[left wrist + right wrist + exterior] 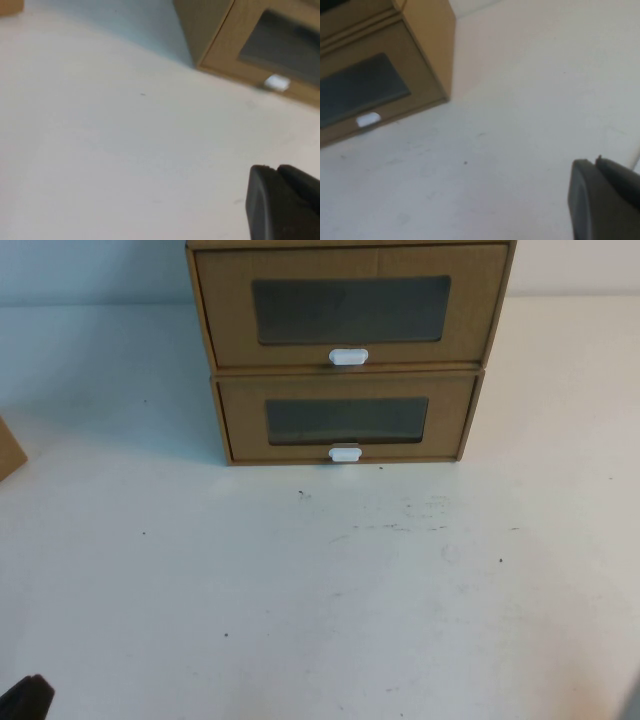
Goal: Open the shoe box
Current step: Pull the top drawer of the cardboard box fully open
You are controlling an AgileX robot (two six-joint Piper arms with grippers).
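Centrally, at the far edge of the table, the lower shoe box (345, 418) sat with the upper shoe box (350, 305) stacked squarely on top of it. Both were brown cardboard, drawer type. Long axis of each ran left to right. Drawer fronts faced the near side, toward the robot. Both drawers sat flush and closed.

Each front carried a dark window: upper window (350, 310), lower window (346, 420). A small white handle sat centred under each window, the upper handle (348, 357) on the upper front's bottom edge and the lower handle (345, 453) just above the tabletop. Nothing touched either handle.

White table (300, 590), lightly scuffed and speckled in front of the boxes. A corner of another cardboard piece (8, 448) showed at the left edge, well apart from the stack.

Left gripper (28, 700) was at the near-left corner, low over the table and well apart from the boxes. Whether it was spread or closed could not be told.

Right gripper (605, 200) was on the near-right side, above bare table and well apart from the right corner of the lower shoe box, pressed together.
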